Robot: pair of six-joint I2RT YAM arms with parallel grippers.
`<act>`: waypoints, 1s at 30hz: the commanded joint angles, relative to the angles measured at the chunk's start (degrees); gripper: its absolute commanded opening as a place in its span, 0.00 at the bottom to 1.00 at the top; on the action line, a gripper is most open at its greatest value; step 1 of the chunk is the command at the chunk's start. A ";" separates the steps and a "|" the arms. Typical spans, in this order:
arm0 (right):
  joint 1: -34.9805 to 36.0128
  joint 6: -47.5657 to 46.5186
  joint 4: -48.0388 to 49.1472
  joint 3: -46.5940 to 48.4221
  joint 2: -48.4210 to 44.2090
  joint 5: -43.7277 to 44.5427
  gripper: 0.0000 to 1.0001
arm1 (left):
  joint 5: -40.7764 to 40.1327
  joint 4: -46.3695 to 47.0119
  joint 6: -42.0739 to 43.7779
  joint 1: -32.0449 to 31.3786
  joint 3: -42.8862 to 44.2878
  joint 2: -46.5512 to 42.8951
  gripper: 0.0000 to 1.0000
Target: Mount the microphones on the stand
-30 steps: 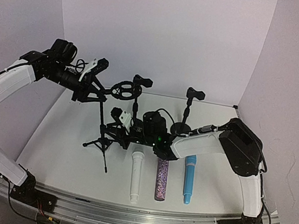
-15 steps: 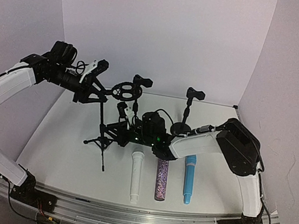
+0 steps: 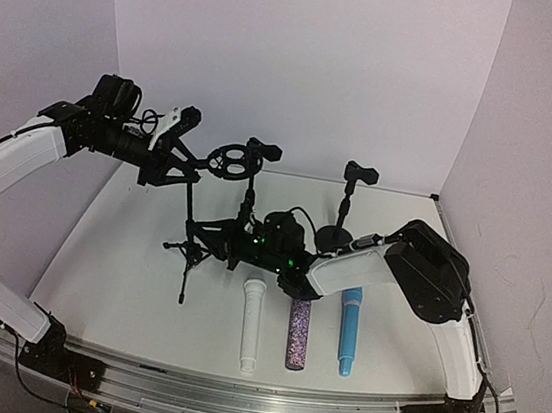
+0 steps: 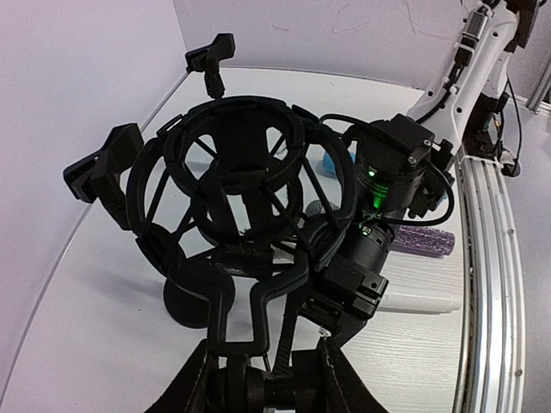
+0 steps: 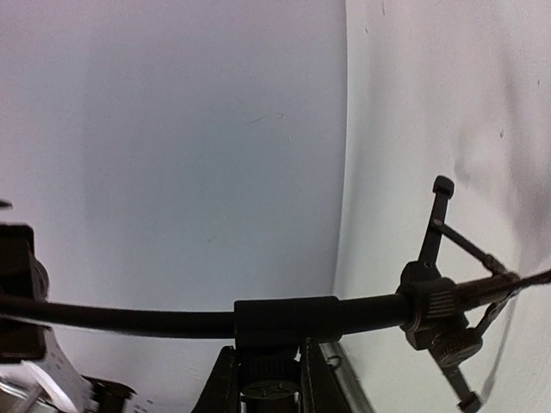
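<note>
Three microphones lie side by side on the table near the front: white [image 3: 250,324], glittery purple [image 3: 297,332], light blue [image 3: 348,328]. A black tripod stand [image 3: 188,241] carries a round shock mount [image 3: 231,161] at its top. My left gripper [image 3: 184,150] is shut on the joint under the shock mount [image 4: 237,185], with the fingers [image 4: 205,389] at the frame's bottom. My right gripper [image 3: 210,234] is shut on the stand's pole [image 5: 284,318], low down near the tripod legs [image 5: 443,323]. The purple microphone [image 4: 422,241] and white microphone [image 4: 422,301] show beyond my right wrist.
Two more black stands with spring clips stand behind: one at the middle [image 3: 251,178] and one on a round base [image 3: 334,239] to the right. White walls close the back and both sides. A metal rail [image 3: 262,401] runs along the near edge.
My right gripper has turned and closed on the stand's pole. The tripod legs have shifted back and up a little, and the shock mount has moved slightly right with my left gripper.
</note>
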 commanded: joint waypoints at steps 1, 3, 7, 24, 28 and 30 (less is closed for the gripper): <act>0.50 26.37 2.27 3.82 3.48 7.24 0.00 | 2.69 4.67 -1.35 -0.23 1.38 -1.76 0.00; 0.98 28.37 2.04 2.80 2.45 10.54 0.00 | 2.49 4.59 -1.87 -0.29 1.38 -1.87 0.00; 1.50 34.34 1.64 0.47 0.60 15.07 0.00 | 1.84 4.56 -4.07 -0.23 1.13 -1.81 0.00; -2.53 12.44 1.20 -6.81 -10.48 8.92 0.77 | -1.14 3.17 -6.90 -0.20 1.38 -2.21 0.00; -3.07 -1.33 -5.47 -6.48 -11.77 -0.32 0.76 | -1.39 3.41 -7.94 -0.17 1.40 -2.29 0.00; -2.95 -8.87 -10.24 -6.83 -12.93 -2.82 0.73 | -1.40 3.55 -8.62 -0.14 1.75 -2.37 0.00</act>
